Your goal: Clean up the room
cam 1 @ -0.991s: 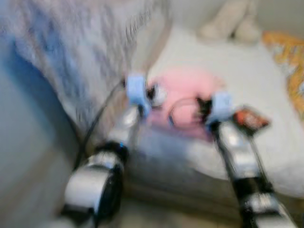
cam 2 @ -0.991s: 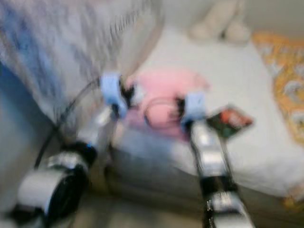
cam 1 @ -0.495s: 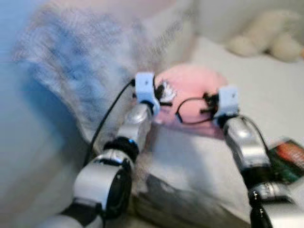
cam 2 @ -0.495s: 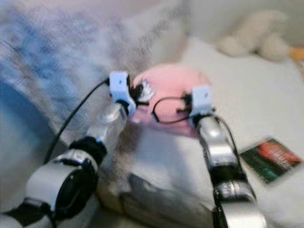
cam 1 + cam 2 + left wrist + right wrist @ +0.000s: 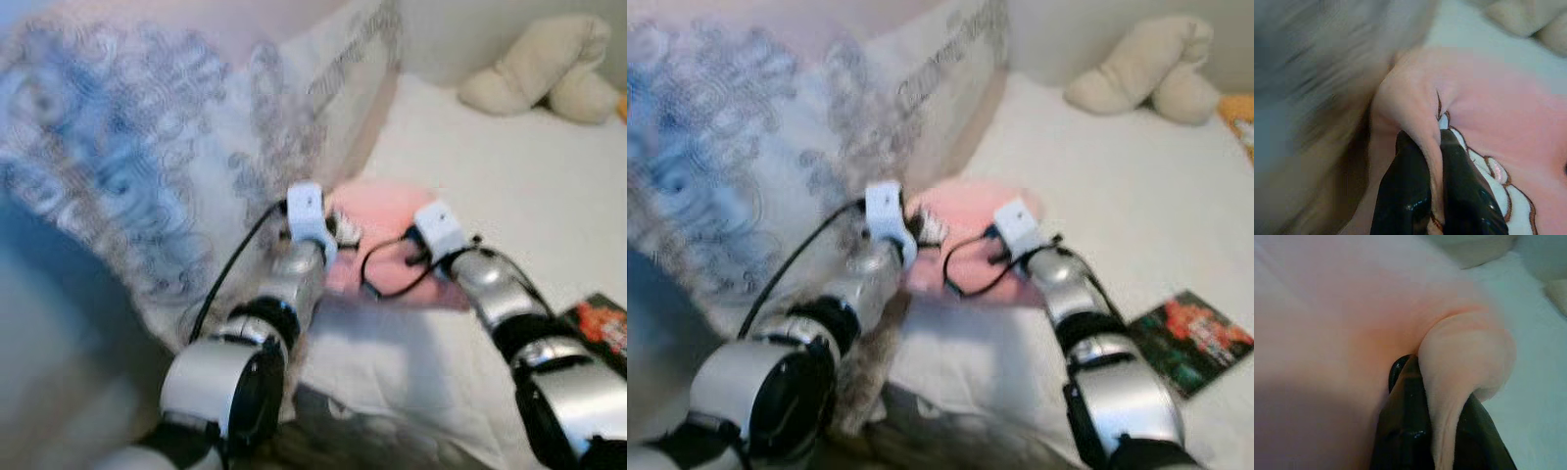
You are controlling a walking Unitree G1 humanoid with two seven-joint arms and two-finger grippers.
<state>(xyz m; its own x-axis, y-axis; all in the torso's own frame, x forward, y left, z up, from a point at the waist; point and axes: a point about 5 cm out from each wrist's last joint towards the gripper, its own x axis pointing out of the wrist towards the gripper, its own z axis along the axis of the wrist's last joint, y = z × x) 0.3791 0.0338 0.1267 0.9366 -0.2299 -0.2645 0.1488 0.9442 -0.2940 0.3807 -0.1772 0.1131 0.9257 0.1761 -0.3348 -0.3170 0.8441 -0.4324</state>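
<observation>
Left gripper [image 5: 1432, 147]: your two black fingers are pinched tight on a fold of the pink cushion [image 5: 387, 220], beside its white, brown-outlined embroidered patch [image 5: 1498, 196].
Right gripper [image 5: 1437, 382]: clamped on another fold of the same pink cushion; you see the fabric bulging out between the fingers.
Pink cushion: it lies on the white bed [image 5: 470, 176], just beside the patterned pillow, with your two grippers holding it on either side, near each other.
Patterned pillow [image 5: 147, 147]: large, with blue-grey swirls, on your left; it stands behind the left arm [image 5: 284, 294].
Right arm [image 5: 1087, 333]: reaches across the bed sheet to the cushion.
Plush toy [image 5: 1141, 69]: cream-coloured, at the far side of the bed, well apart from the cushion.
Booklet [image 5: 1190, 352]: dark green and red, flat on the sheet just to the right of your right arm.
Sharpness: head views are somewhat blurred.
</observation>
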